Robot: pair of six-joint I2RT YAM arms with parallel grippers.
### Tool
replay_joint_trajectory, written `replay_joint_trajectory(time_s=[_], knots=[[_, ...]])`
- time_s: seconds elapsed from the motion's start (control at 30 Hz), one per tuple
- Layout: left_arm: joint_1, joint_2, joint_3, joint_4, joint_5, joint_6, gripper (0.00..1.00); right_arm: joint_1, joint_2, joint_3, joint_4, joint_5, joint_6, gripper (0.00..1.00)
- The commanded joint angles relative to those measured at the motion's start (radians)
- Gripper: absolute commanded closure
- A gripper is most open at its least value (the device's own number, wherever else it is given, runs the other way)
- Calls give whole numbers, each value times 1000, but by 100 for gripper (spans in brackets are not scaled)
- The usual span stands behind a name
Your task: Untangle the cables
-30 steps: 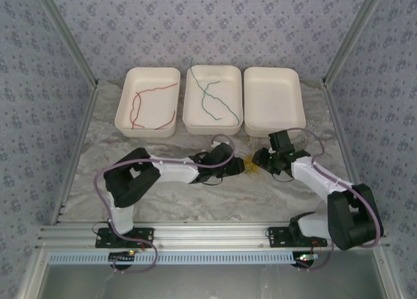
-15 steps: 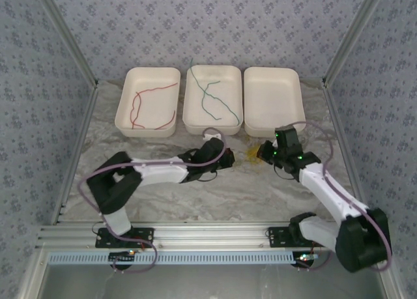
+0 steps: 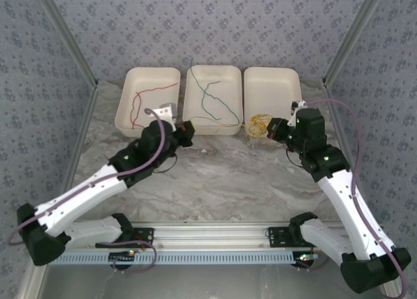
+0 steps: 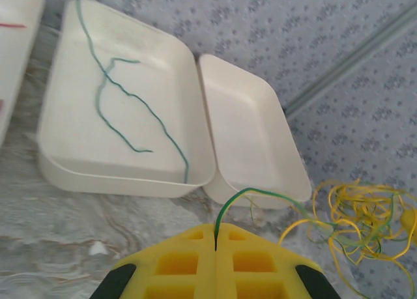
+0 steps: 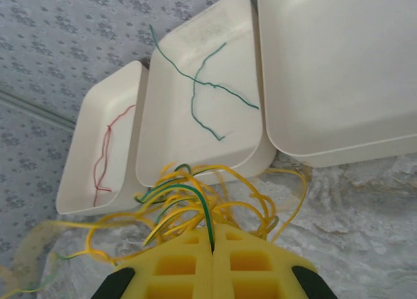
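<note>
Pinched tight in the left gripper (image 4: 215, 237): one green strand (image 4: 247, 189), running off into the yellow-and-green tangle (image 4: 365, 214). Clenched likewise in the right gripper (image 5: 212, 243): a green strand of that tangle, held just before the seam between the middle tray (image 3: 238, 77) and the right tray (image 3: 273, 94). Already laid apart: a red cable (image 3: 135, 110) in the left tray (image 3: 120, 120), green cables (image 3: 225, 105) in the middle one. Called for a slow, level drawing-apart, eased wherever yellow loops snagged or the knot drew tighter.
</note>
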Motion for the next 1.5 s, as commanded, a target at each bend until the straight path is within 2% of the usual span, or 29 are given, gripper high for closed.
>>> replay_joint_trajectory(time_s=[0.0, 0.07, 0.13, 0.3, 0.43, 0.63, 0.83, 1.03, 1.2, 1.3, 1.47], knots=[[24, -78, -20, -117, -27, 49, 100, 1, 4, -4, -43, 7, -24, 100], [33, -96, -21, -146, -18, 57, 100, 21, 23, -20, -33, -8, -24, 100], [51, -115, -28, -186, -24, 51, 100, 56, 36, -43, -37, 34, -22, 100], [162, -218, -44, -310, -55, 28, 100, 53, 14, -88, -67, 140, -18, 100], [275, -287, -23, -368, -11, 66, 100, 4, 6, -81, -108, 170, -22, 100], [387, -291, 52, -454, 9, 96, 100, -85, 2, -64, -155, 183, -19, 100], [454, -283, 109, -550, -20, 109, 100, -219, -16, -44, -190, 137, -24, 100], [505, -276, 178, -575, -21, 124, 100, -347, -26, -47, -194, 85, -23, 100], [507, -247, 210, -529, 47, 134, 100, -347, -20, -75, -167, 49, -51, 100], [514, -236, 270, -620, -80, 137, 100, -363, -26, -97, -201, 93, -47, 100], [554, -268, 322, -647, -144, 131, 100, -441, -44, -118, -197, 104, -39, 100]])
